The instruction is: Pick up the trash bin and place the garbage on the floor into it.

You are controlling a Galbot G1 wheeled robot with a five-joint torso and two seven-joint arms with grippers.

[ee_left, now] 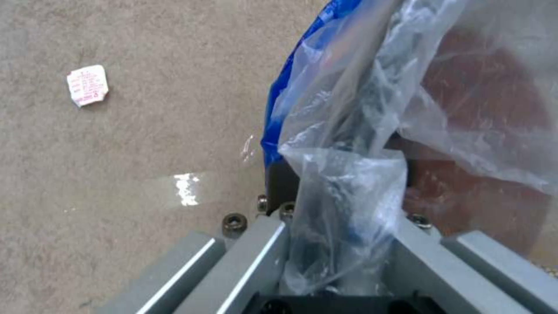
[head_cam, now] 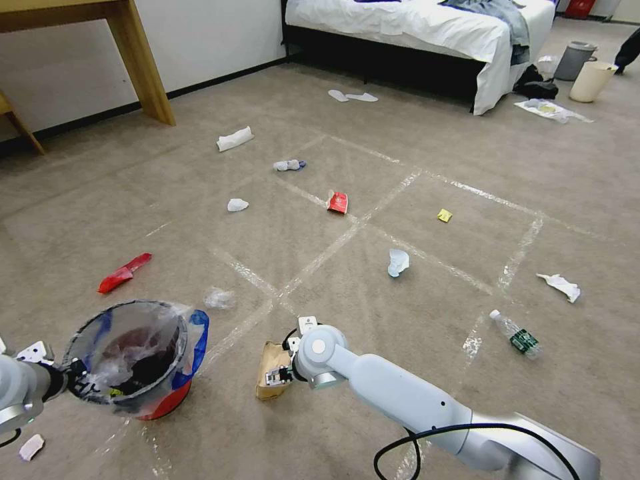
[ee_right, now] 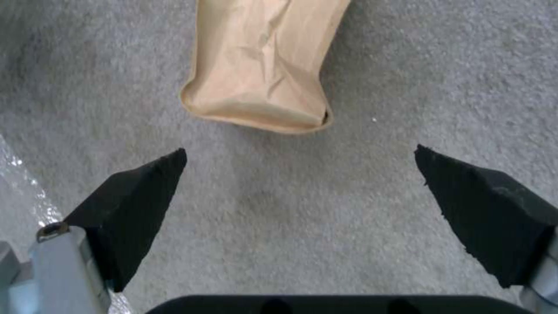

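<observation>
the left gripper (ee_left: pixel 343 244) is clamped on the rim of the trash bin (head_cam: pixel 133 357), pinching its clear liner, and holds the bin at the robot's left, by the carpet. the right gripper (ee_right: pixel 299 187) hangs low over the carpet with its fingers spread wide, just short of the brown paper bag (ee_right: pixel 264 65), which lies flat near the bin. the step in hand looks like picking up that bag; the next move calls for reaching forward until the fingers straddle its near end, then closing.
</observation>
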